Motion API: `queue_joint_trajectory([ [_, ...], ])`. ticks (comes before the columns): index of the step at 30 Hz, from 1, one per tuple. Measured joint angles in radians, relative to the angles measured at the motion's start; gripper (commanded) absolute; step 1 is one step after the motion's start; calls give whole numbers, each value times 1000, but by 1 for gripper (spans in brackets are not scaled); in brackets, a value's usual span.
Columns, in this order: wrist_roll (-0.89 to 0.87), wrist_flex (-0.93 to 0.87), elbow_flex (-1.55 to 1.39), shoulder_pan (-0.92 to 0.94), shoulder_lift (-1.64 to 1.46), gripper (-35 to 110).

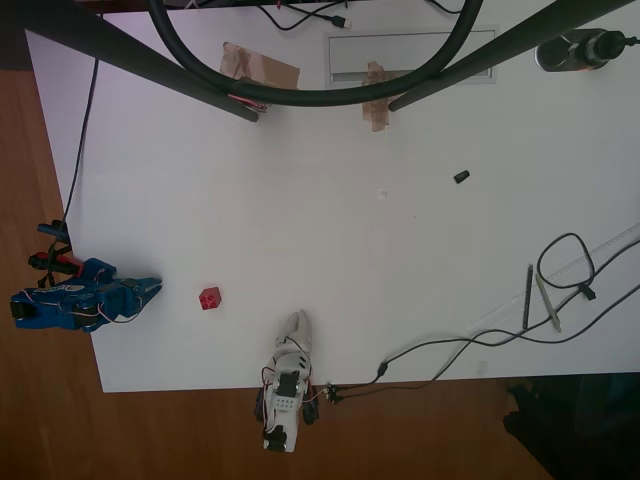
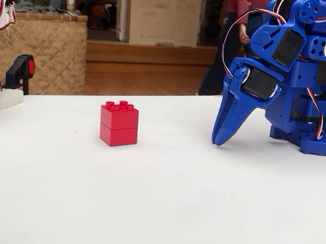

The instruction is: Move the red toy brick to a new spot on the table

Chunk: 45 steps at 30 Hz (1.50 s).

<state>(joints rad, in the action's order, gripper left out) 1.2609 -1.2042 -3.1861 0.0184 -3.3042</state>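
Blue arm (image 2: 305, 66) folded, fingers (image 2: 226, 125) tablewards

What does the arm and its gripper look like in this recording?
The arm is bright blue plastic with black servo blocks set into it, thin red, white and black wires looping along it, and a round yellow sticker near its top. The gripper is blue too, with tapered, pointed fingers.

Bright daylight, soft shadows, bg blurred

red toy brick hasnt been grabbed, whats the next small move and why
Probably open the jaws and reach toward the red toy brick: the gripper rests tip-down on the table, jaws together, empty, with bare tabletop between it and the brick.
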Motion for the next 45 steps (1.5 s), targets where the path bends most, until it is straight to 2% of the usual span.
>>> queue_joint_trajectory([
  [10,-15,-2,0,-66,0,0],
  [45,-15,-2,0,-66,0,0],
])
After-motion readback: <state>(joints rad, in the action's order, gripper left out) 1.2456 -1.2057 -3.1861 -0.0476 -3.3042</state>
